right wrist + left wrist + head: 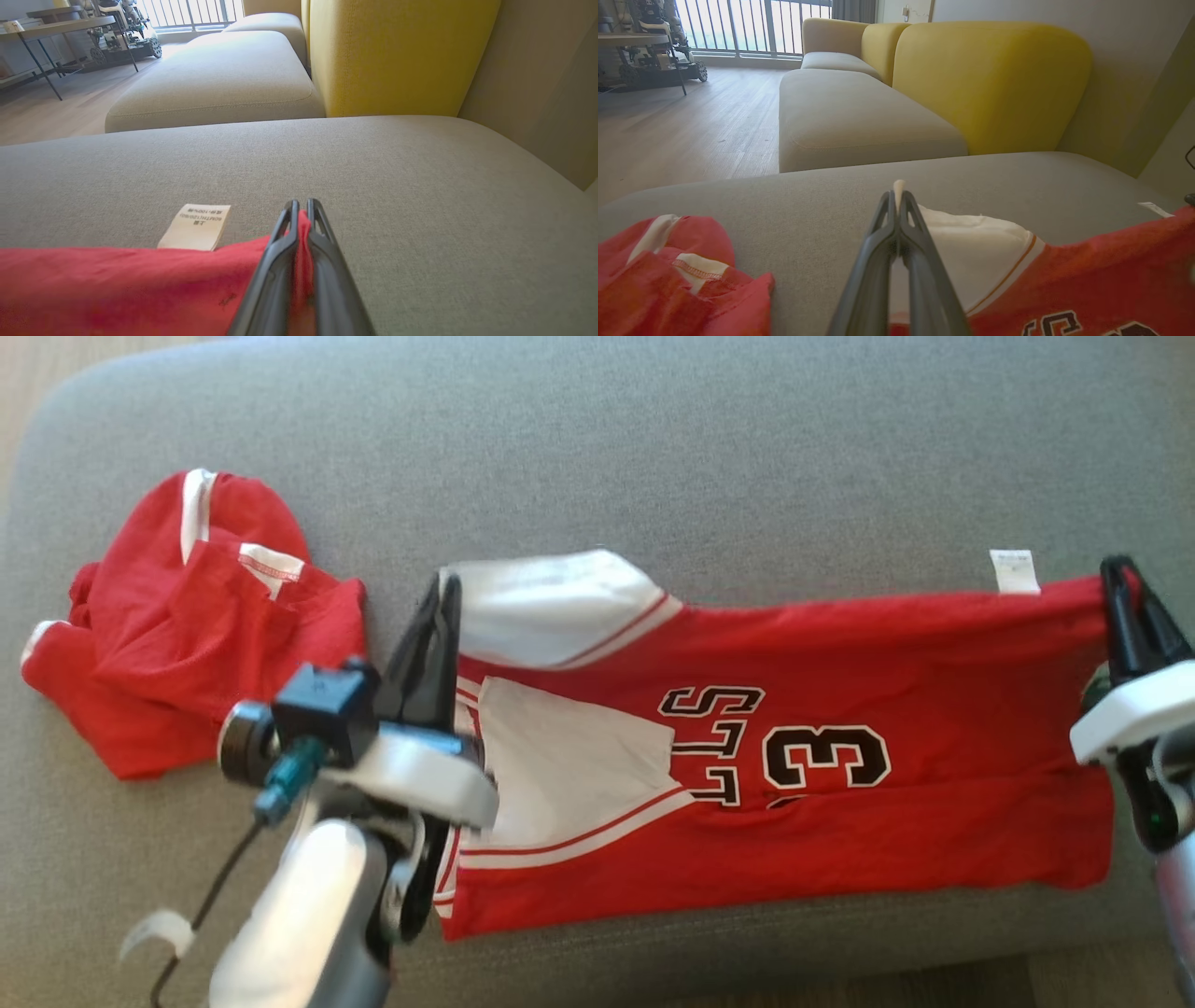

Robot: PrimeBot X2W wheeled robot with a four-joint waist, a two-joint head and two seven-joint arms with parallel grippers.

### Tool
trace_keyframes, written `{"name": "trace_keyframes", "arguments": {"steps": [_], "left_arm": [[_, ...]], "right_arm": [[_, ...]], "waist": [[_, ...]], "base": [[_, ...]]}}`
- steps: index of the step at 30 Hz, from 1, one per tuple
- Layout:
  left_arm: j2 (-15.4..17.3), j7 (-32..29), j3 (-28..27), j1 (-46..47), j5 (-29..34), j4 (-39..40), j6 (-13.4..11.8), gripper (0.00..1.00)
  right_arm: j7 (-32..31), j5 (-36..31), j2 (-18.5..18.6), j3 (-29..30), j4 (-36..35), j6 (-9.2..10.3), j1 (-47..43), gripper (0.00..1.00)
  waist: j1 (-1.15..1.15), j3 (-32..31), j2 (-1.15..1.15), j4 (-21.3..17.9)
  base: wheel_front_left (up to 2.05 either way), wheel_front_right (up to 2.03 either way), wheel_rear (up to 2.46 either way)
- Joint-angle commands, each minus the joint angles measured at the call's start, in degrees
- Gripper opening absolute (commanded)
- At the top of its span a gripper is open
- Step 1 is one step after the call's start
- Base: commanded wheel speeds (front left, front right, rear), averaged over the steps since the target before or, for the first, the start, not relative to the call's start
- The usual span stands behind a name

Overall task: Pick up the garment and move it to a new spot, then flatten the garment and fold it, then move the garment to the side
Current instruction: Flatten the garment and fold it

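Observation:
A red jersey garment [840,709] with white sleeves and black-and-white lettering lies stretched sideways across the grey cushion [653,457]. My left gripper [448,586] is shut on the white sleeve edge at the garment's left end; in the left wrist view a sliver of white cloth [899,186] sticks out between the closed fingers. My right gripper [1116,569] is shut on the red hem corner at the far right, and red fabric [301,247] is pinched between its fingers. A white care label [196,226] sticks out beside that corner.
A second red-and-white garment [187,635] lies crumpled on the cushion's left part. Behind stand yellow backrests [994,84] and further beige seat cushions [859,116]. Wooden floor [682,121] and a table with equipment [70,28] lie beyond. The cushion's front edge runs along the head view's bottom.

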State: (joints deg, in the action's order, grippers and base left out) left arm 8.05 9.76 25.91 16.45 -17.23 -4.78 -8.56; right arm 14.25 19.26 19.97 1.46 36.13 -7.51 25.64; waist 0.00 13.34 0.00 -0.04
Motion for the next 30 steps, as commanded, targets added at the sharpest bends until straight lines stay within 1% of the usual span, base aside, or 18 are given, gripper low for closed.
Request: {"name": "trace_keyframes", "arguments": {"steps": [1,7,11,19,20,26,30], "left_arm": [[1.66,-0.54,-1.20,-0.10,0.58,2.83,-0.14,0.00],[4.06,-2.40,-0.35,-4.93,1.22,5.62,-1.00,0.00],[5.87,-3.89,0.01,-8.04,1.40,7.86,-1.36,0.00],[11.08,-8.78,2.44,-13.94,2.64,11.57,-0.30,0.00],[11.08,-8.78,2.44,-13.94,2.64,11.57,-0.30,0.00],[13.59,-11.17,4.28,-16.06,3.19,12.11,1.01,0.00],[13.96,-11.27,5.15,-16.81,2.98,11.10,1.63,0.00]], "right_arm": [[-0.27,0.61,1.77,-0.96,-2.69,0.02,-1.18,0.00],[-3.16,4.30,2.91,-2.41,-7.94,0.02,-6.50,0.00],[-5.18,6.37,3.99,-2.35,-10.65,0.02,-10.46,0.00],[-10.27,8.23,5.29,-1.14,-14.68,0.02,-16.12,0.00],[-10.27,8.23,5.29,-1.14,-14.68,0.02,-16.12,0.00],[-14.20,9.06,6.59,-2.03,-17.87,0.02,-18.97,0.00],[-16.01,9.51,7.76,-2.17,-19.05,0.02,-20.46,0.00]], "waist": [[0.00,-0.72,0.00,0.07],[0.00,-2.19,0.00,0.25],[0.00,-3.22,0.00,0.35],[0.00,-3.99,0.00,0.72],[0.00,-3.99,0.00,0.72],[0.00,-4.04,0.00,1.04],[0.00,-4.02,0.00,0.95]], "base": [[0.00,0.00,0.00],[0.00,0.00,0.00],[0.00,0.00,0.00],[0.00,0.00,0.00],[0.00,0.00,0.00],[0.00,0.00,0.00],[0.00,0.00,0.00]]}}
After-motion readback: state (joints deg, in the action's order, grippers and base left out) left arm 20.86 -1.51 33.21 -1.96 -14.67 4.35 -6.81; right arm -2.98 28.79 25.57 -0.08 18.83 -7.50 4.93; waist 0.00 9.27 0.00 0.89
